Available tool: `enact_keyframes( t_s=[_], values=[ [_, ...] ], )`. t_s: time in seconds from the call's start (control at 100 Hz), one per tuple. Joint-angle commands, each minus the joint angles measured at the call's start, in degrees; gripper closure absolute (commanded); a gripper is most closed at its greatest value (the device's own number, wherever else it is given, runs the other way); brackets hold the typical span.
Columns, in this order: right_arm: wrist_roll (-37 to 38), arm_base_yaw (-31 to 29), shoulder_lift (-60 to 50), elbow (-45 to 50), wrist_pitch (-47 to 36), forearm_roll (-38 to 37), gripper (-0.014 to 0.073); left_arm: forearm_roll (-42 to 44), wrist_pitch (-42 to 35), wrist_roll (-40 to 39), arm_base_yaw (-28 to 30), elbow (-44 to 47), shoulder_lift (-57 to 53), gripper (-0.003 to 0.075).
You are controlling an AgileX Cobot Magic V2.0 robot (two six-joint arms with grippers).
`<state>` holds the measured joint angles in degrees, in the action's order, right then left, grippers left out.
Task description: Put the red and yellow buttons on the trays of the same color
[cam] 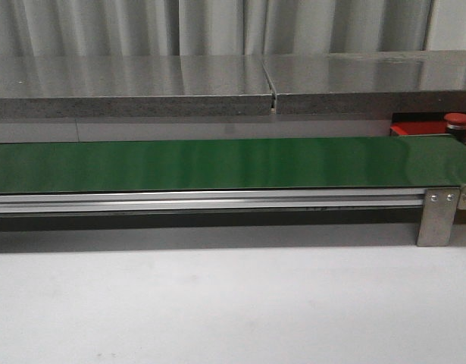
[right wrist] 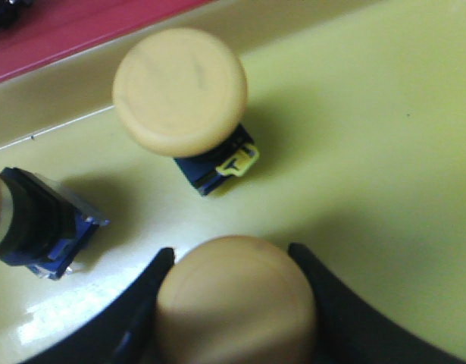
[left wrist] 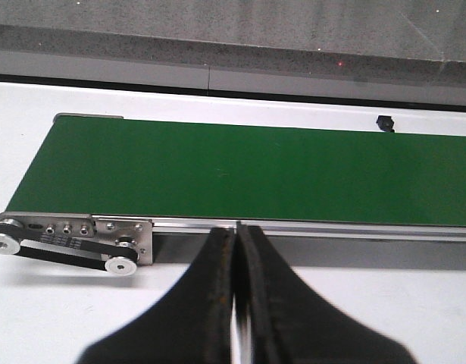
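In the right wrist view, my right gripper [right wrist: 231,258] is shut on a yellow button [right wrist: 236,303], its dark fingers pressed to both sides of the domed cap, just above the yellow tray [right wrist: 369,136]. A second yellow button [right wrist: 179,91] stands upright on that tray, and a third [right wrist: 35,224] shows at the frame's edge. A strip of the red tray [right wrist: 81,30] borders the yellow one. In the front view a red button [cam: 458,121] stands on the red tray [cam: 414,129] at the far right, behind the belt. My left gripper [left wrist: 236,231] is shut and holds nothing.
The long green conveyor belt [cam: 217,163] runs across the table on an aluminium rail, with a metal bracket [cam: 439,216] at its right. Its pulley end [left wrist: 73,239] lies near my left gripper. A grey raised ledge [cam: 142,87] runs behind the belt.
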<state>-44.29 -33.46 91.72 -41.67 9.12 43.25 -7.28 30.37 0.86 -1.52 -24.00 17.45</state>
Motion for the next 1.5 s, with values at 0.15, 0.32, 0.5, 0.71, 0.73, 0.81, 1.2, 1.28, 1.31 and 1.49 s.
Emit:
enact_keyframes(
  t_s=[0.15, 0.32, 0.5, 0.71, 0.73, 0.81, 1.2, 1.28, 1.31, 1.49],
  values=[
    [-0.12, -0.27, -1.84, -1.31, -1.27, 1.93, 0.0088, -0.68, -4.17, -0.1, -0.39, -1.53, 0.44, 0.0739],
    [-0.12, -0.27, -2.06, -1.92, -1.06, 2.8, 0.0027, -0.68, -4.17, -0.1, -0.39, -1.53, 0.44, 0.0739],
    [-0.12, -0.27, -4.84, -2.1, -1.18, 2.8, 0.0028, -0.68, -4.17, -0.1, -0.39, -1.53, 0.44, 0.0739],
    [-0.12, 0.68, -11.47, -2.1, -0.86, 2.8, 0.0032, -0.68, -4.17, -0.1, -0.39, -1.53, 0.44, 0.0739],
    [-0.12, 1.09, -12.31, -2.1, -0.81, 2.8, 0.0032, -0.68, -4.17, -0.1, -0.39, -1.53, 0.44, 0.0739],
    [-0.17, 3.5, -15.43, -2.1, -0.64, 2.8, 0.0032, -0.68, -4.17, -0.1, -0.39, -1.53, 0.44, 0.0739],
    [-3.23, 21.3, -33.08, -2.03, 1.35, 2.8, 0.0032, -0.68, -4.17, -0.1, -0.39, -1.53, 0.44, 0.0739],
    [-3.98, 23.74, -36.66, -1.98, 3.09, 2.74, 0.0032, -0.68, -4.17, -0.1, -0.39, -1.53, 0.44, 0.0739],
    [-4.22, 24.52, -37.77, -1.98, 3.88, 2.74, 0.0032, -0.68, -4.17, -0.1, -0.39, -1.53, 0.44, 0.0739],
    [-5.11, 25.72, -44.16, -0.96, 9.88, 2.41, 0.0032, -0.68, -4.17, -0.1, -0.39, -1.53, 0.44, 0.0739]
  ],
)
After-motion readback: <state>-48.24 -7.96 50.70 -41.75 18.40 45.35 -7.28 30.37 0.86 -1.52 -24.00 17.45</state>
